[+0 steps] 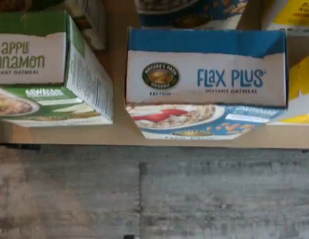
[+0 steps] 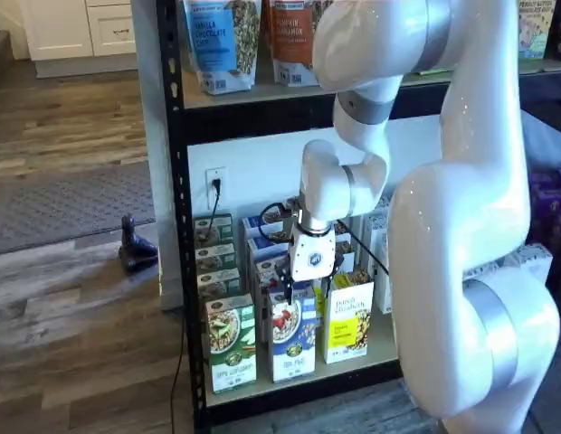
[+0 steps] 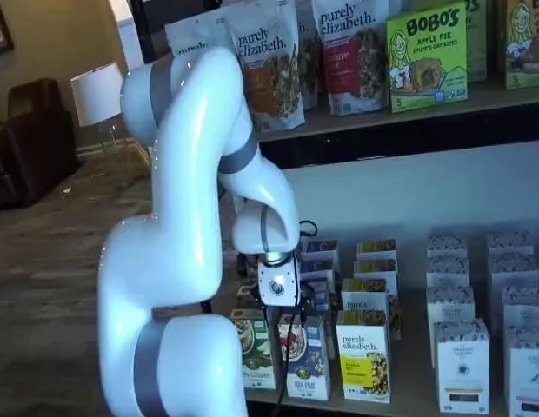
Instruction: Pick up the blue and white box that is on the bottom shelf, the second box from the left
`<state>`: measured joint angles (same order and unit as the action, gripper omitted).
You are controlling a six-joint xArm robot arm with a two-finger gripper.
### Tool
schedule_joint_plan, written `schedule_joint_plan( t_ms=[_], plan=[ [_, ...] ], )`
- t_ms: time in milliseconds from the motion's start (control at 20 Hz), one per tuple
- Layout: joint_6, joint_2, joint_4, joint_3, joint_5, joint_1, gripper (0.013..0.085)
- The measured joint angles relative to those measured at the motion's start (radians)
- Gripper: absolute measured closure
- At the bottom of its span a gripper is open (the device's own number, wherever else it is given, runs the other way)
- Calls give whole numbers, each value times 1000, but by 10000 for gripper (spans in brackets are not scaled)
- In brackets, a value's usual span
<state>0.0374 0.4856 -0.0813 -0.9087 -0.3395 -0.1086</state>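
Standing at the front edge of the bottom shelf (image 2: pixel 389 348), the blue and white box (image 2: pixel 292 342) sat between a green-and-white carton (image 2: pixel 231 344) at its nine o'clock and a yellow-and-white carton (image 2: pixel 349 317) at its three o'clock in both shelf views. The gripper (image 2: pixel 303 286) hung directly above the box's top, at its twelve o'clock, its fingers too dark and side-on to tell whether they were apart or together. From the wrist view, the box's top panel read "Flax Plus".
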Motion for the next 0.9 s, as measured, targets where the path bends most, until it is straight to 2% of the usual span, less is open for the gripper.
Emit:
schedule_joint_plan(
  t_ms=[300,750,900],
  plan=[
    [-3,73,1,-85,-11,4,130],
    [17,148,33,-201,-25,14,130],
    [1,175,16,-252,-44,15,130]
  ],
)
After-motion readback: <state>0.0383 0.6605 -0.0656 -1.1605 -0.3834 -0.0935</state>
